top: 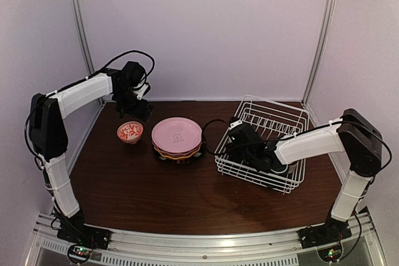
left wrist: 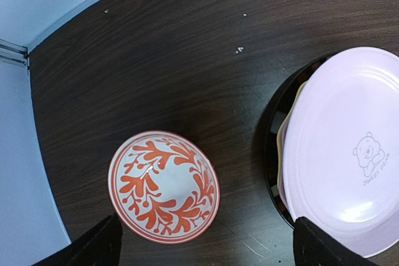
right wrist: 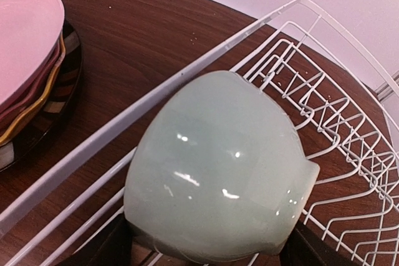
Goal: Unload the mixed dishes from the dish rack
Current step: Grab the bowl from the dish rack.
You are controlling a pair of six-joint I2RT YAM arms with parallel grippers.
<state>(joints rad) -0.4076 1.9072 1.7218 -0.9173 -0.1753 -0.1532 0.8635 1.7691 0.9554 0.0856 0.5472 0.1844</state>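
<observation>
The pale green bowl (right wrist: 218, 166) lies on its side in the white wire dish rack (right wrist: 187, 74), by its left rail. My right gripper (right wrist: 209, 250) holds it, one finger on each side of its body. In the top view this gripper (top: 242, 144) reaches into the rack (top: 274, 109), and the bowl is hidden there. The red-patterned bowl (left wrist: 163, 185) (top: 129, 132) stands upright on the table. My left gripper (left wrist: 206, 250) (top: 134, 109) hangs open and empty above it. A pink plate (top: 177, 133) (left wrist: 349, 154) tops a stack holding a yellow plate (left wrist: 283, 135) and a black-rimmed plate (right wrist: 62, 91).
The dark wooden table (top: 143, 185) is enclosed by pale walls at the left, back and right. The plate stack sits between the red-patterned bowl and the rack. The rack's upright prongs (right wrist: 324, 110) stand behind the green bowl.
</observation>
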